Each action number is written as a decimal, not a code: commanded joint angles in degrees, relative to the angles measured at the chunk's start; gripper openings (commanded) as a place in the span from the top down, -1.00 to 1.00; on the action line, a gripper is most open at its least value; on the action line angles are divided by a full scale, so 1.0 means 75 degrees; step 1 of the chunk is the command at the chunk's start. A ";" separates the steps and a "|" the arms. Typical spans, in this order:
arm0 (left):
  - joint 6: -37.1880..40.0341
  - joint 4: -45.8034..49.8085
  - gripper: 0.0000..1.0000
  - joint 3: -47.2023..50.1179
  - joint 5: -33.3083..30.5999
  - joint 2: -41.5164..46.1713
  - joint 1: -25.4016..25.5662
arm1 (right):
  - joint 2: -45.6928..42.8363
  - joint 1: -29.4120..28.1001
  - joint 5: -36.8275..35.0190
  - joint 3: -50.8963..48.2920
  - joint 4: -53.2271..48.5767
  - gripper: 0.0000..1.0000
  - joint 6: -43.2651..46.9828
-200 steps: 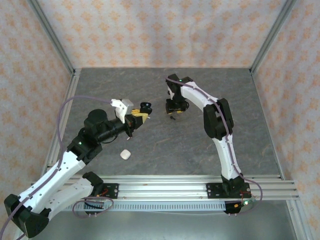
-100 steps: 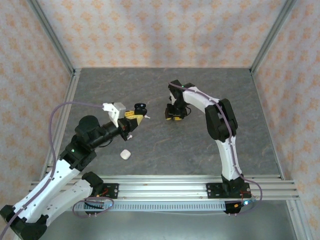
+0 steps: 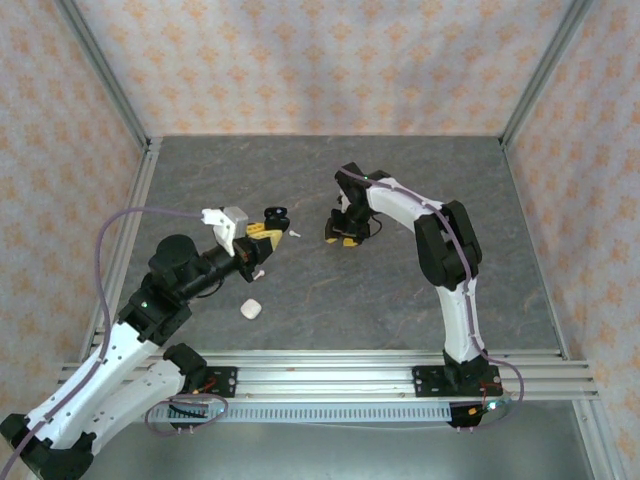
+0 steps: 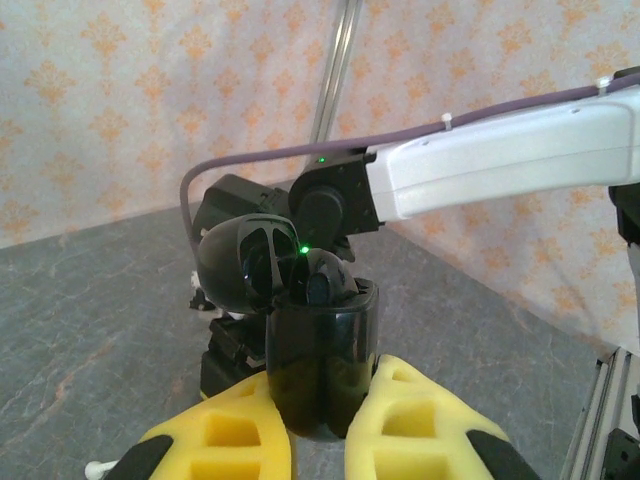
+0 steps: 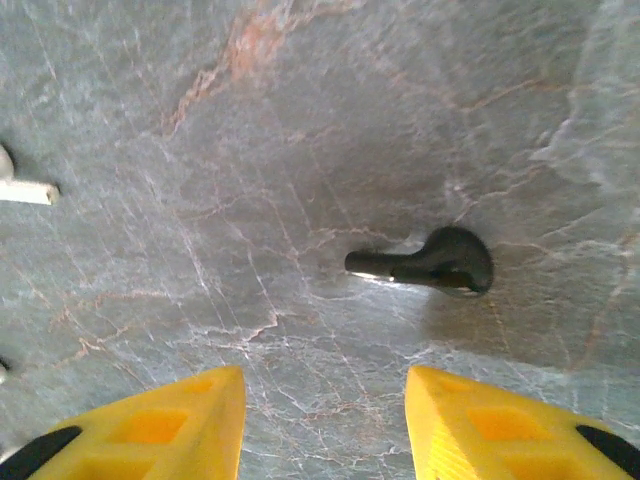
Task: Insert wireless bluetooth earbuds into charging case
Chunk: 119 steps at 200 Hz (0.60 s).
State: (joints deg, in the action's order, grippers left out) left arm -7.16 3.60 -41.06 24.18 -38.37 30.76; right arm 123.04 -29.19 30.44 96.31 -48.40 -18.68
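My left gripper (image 3: 263,234) (image 4: 320,400) is shut on a glossy black charging case (image 4: 320,360) (image 3: 275,214), held upright above the table. Its lid (image 4: 240,265) is swung open to the left, and a black earbud (image 4: 325,285) sits in the case. My right gripper (image 3: 342,236) (image 5: 325,400) is open, low over the table. A second black earbud (image 5: 430,262) lies flat on the table just ahead of the gap between its fingers. One white earbud (image 3: 297,232) (image 5: 25,190) lies between the two grippers, and another white earbud (image 3: 258,272) is nearer the left arm.
A small white rounded case (image 3: 250,310) lies on the grey stone-patterned table (image 3: 330,290) in front of the left arm. Patterned walls and aluminium posts (image 3: 100,70) enclose the table on three sides. Open table stretches to the right of the right arm.
The right gripper has shifted a little, staying low, over the black earbud on the table. The left arm has shifted the case slightly left.
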 commanded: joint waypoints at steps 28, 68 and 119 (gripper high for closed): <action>0.0209 -0.0460 1.00 -0.0208 0.0069 -0.0506 0.0056 | -0.0189 0.0046 -0.0780 0.0208 0.0287 0.10 -0.1959; 0.0422 -0.0343 1.00 -0.0481 0.0283 -0.0821 0.0047 | -0.0041 0.0047 -0.1237 0.0223 0.0512 0.13 -0.2526; 0.0449 -0.0251 1.00 -0.0501 0.0401 -0.0903 0.0048 | 0.0244 0.0072 -0.1398 0.0404 0.0491 0.13 -0.2590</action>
State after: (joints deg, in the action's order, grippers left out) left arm -5.41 2.79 -43.24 25.69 -45.43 30.76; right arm 123.17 -29.04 22.61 97.47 -44.86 -36.47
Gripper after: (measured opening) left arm 0.125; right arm 0.437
